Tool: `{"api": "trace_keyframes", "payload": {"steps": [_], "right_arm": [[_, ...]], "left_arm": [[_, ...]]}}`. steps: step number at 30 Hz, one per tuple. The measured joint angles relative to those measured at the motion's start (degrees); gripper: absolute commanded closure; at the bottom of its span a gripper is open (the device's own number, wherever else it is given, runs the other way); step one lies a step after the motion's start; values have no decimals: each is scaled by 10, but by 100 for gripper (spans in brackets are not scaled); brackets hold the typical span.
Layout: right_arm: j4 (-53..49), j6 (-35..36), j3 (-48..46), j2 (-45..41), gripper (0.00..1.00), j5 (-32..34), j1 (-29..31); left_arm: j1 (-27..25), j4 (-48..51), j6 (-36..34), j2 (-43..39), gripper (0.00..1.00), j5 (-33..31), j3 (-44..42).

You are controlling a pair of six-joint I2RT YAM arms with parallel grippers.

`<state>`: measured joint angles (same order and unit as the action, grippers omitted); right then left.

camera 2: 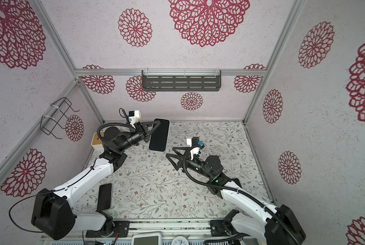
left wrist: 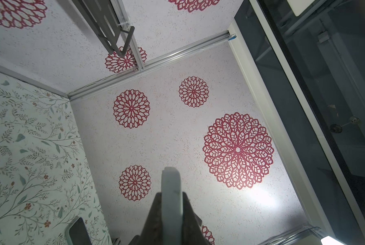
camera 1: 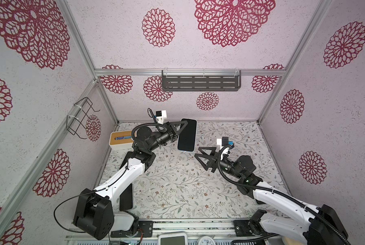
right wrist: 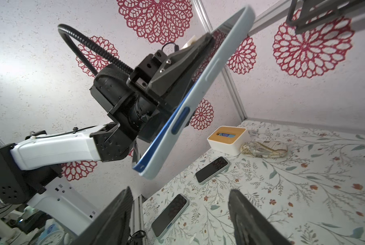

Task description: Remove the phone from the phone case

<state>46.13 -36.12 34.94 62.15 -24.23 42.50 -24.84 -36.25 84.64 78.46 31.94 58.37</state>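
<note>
A phone [camera 1: 186,134] with a dark screen sits in a pale blue phone case [right wrist: 209,84] and hangs above the back of the table in both top views. My left gripper [camera 1: 182,127] is shut on its far end, one finger on the screen and one under the case [left wrist: 170,180]. At the near end the phone's blue edge [right wrist: 162,135] stands out of the case rim. My right gripper [camera 1: 197,152] is open just off that near end, apart from it, with nothing between its fingers [right wrist: 122,212].
A white box with a wooden top [camera 1: 121,140] stands at the back left. Three more cased phones [right wrist: 212,169] [right wrist: 171,214] lie on the floral table, one beside the left arm [camera 2: 104,199]. A clear plastic item [right wrist: 264,149] lies by the box. A grey shelf [camera 1: 200,82] hangs on the back wall.
</note>
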Motion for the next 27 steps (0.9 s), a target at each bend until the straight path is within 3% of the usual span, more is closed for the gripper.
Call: {"api": "trace_keyframes", "payload": {"steps": [27], "right_arm": [[82, -46, 8, 60, 27, 13, 11]], "left_arm": [[-27, -73, 13, 14, 100, -28, -19]]}}
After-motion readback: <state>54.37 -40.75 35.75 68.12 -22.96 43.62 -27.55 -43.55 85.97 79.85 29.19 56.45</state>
